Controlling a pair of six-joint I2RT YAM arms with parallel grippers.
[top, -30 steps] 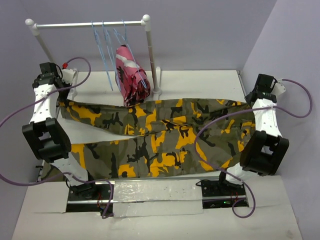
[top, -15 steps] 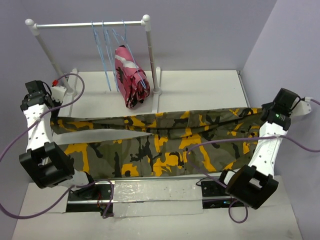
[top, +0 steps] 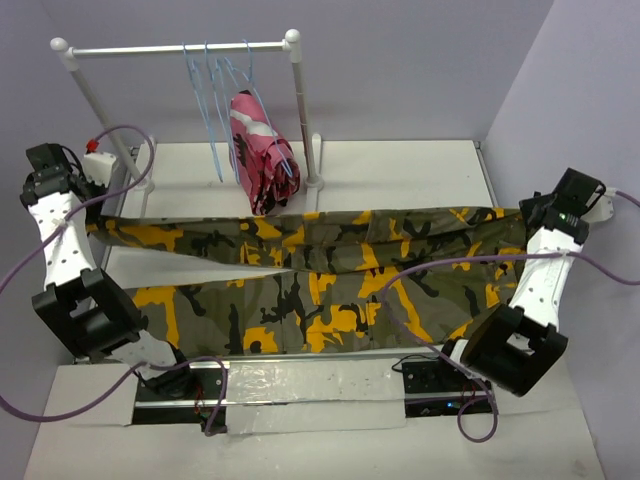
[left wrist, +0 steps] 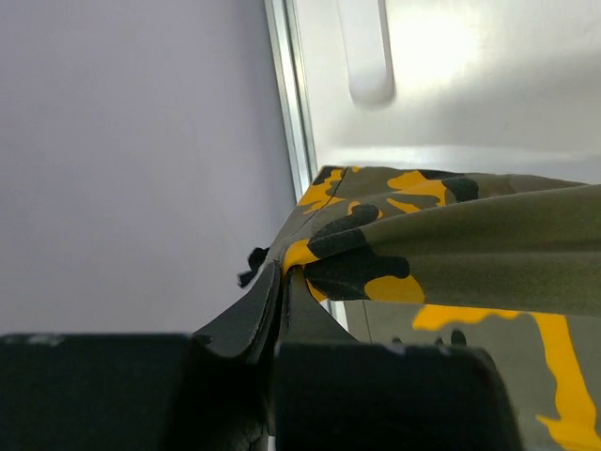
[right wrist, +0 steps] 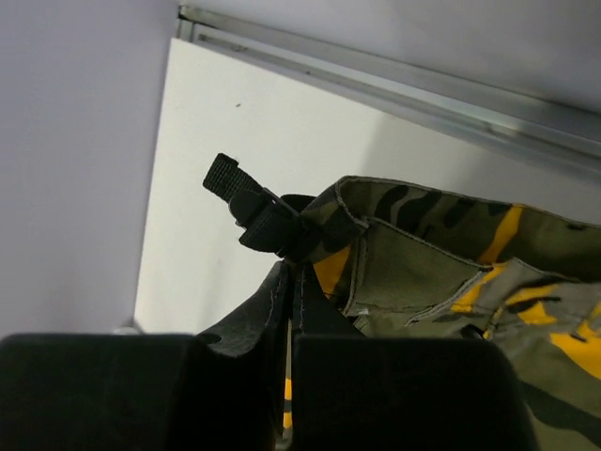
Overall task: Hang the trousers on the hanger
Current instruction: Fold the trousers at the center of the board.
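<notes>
The olive, black and orange camouflage trousers (top: 320, 270) are stretched taut across the table between both arms. At the far left edge my left gripper (top: 100, 228) is shut on a trouser end (left wrist: 319, 246). My right gripper (top: 522, 212) is shut on the other end of the trousers (right wrist: 376, 246) at the far right, beside a black strap (right wrist: 249, 209). One fold hangs lifted between the grippers and the rest lies on the table. Several light-blue wire hangers (top: 212, 110) dangle from the rail behind, free of both grippers.
A white rail stand (top: 180, 47) stands at the back left with its post (top: 303, 120) near the middle. A pink, white and black camouflage garment (top: 258, 150) hangs from it, touching the lifted fold. Purple cables (top: 450, 262) loop over the trousers.
Both grippers have swung outward toward the table's side edges and pulled the trousers' upper fold straight and taut. The fold first dropped nearer the arms, then shifted back toward the stand.
</notes>
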